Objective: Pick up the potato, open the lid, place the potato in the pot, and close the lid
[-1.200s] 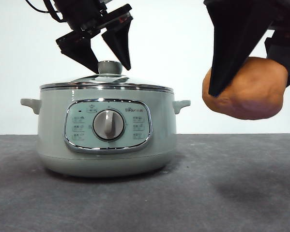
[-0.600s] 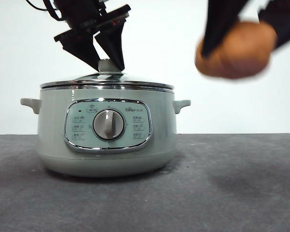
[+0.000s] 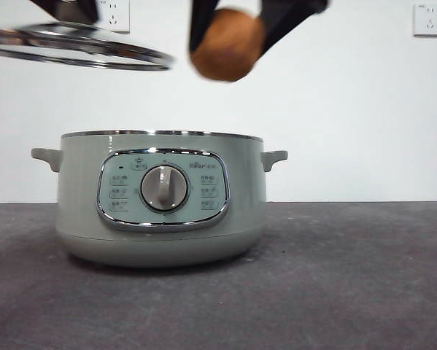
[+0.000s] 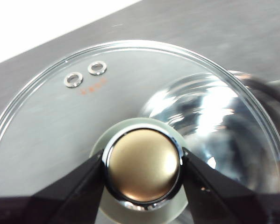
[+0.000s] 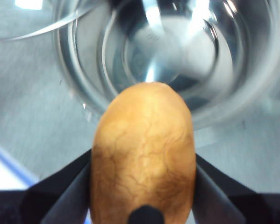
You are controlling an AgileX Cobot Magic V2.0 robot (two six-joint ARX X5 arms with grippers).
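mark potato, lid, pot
potato (image 5: 143, 149): right wrist view, middle of its skin.
lid (image 4: 51, 135): left wrist view, clear glass beside the knob.
pot (image 3: 247, 189): front view, green side wall right of the panel.

A dark grey, finely textured counter (image 3: 364, 292) fills the lower part of the front view, meeting a plain white wall (image 3: 349, 109) behind it along a level line. Two white wall sockets are mounted high on the wall, one (image 3: 113, 13) toward the left and one (image 3: 429, 19) at the right edge.
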